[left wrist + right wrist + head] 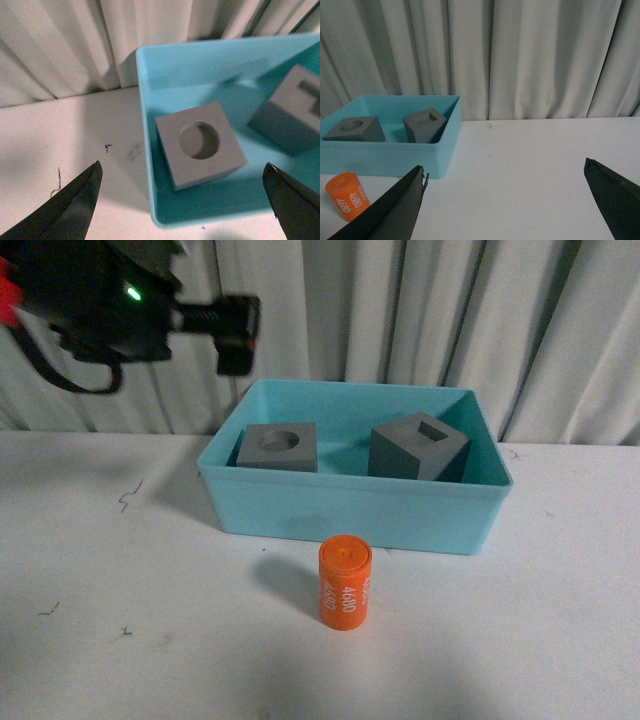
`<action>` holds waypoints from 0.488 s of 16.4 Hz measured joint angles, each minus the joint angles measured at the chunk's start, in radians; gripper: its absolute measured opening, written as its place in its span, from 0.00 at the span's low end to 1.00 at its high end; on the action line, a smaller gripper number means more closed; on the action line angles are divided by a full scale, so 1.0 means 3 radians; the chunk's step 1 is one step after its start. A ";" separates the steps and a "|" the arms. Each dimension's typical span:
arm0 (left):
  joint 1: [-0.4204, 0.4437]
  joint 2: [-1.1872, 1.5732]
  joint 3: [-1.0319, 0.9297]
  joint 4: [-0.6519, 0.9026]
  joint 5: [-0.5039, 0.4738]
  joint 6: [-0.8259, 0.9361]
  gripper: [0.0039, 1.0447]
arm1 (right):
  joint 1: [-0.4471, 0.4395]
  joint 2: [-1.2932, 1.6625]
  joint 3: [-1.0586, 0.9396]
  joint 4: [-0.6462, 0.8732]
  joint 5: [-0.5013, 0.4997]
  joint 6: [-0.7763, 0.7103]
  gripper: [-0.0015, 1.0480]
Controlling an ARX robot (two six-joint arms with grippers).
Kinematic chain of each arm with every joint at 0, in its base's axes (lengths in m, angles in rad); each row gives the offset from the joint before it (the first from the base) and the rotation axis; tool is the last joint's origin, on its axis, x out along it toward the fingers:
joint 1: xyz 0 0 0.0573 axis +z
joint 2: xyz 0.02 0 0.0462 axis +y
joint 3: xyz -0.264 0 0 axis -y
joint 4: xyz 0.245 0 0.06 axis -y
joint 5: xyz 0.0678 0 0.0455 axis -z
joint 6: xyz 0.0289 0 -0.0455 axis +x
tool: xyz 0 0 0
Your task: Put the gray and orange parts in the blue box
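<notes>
**Two cubes in, orange cylinder left to go**

We see the round-recess cube (278, 448) and the square-recess cube (418, 450) resting inside the blue box (350, 505) at frame centre. The orange cylinder (345, 583) stands upright on the table (520, 640) just below the box, outside it. Our left gripper (181, 170) and right gripper (505, 167) gape wide, holding nothing.

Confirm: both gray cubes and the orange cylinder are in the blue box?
Not the cylinder. It stands upright on the table, outside the box, in front of its near wall, as the front view shows. The round-recess cube and square-recess cube are in the box.
</notes>
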 joint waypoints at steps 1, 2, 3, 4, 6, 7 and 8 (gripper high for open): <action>0.0125 -0.0448 -0.0289 0.0004 0.0257 -0.0191 0.94 | 0.0000 0.0001 0.0000 0.0000 0.0000 0.0000 0.94; 0.0315 -0.0997 -0.0655 -0.0154 0.0553 -0.0337 0.94 | 0.0000 0.0001 0.0000 0.0000 0.0000 0.0000 0.94; 0.0514 -0.1464 -0.1021 -0.0361 0.0779 -0.0374 0.94 | 0.0000 0.0000 0.0000 0.0000 0.0000 0.0001 0.94; 0.0793 -0.1968 -0.1475 -0.0701 0.0978 -0.0401 0.94 | 0.0000 0.0000 0.0000 0.0000 0.0000 0.0000 0.94; 0.1024 -0.2298 -0.1788 -0.0973 0.1080 -0.0402 0.94 | 0.0000 0.0001 0.0000 0.0000 0.0000 0.0000 0.94; 0.1119 -0.2429 -0.1905 -0.1086 0.1122 -0.0395 0.94 | 0.0000 0.0001 0.0000 0.0000 0.0000 0.0000 0.94; 0.1219 -0.2551 -0.2015 -0.1198 0.1165 -0.0385 0.94 | 0.0000 0.0001 0.0000 0.0000 0.0000 0.0000 0.94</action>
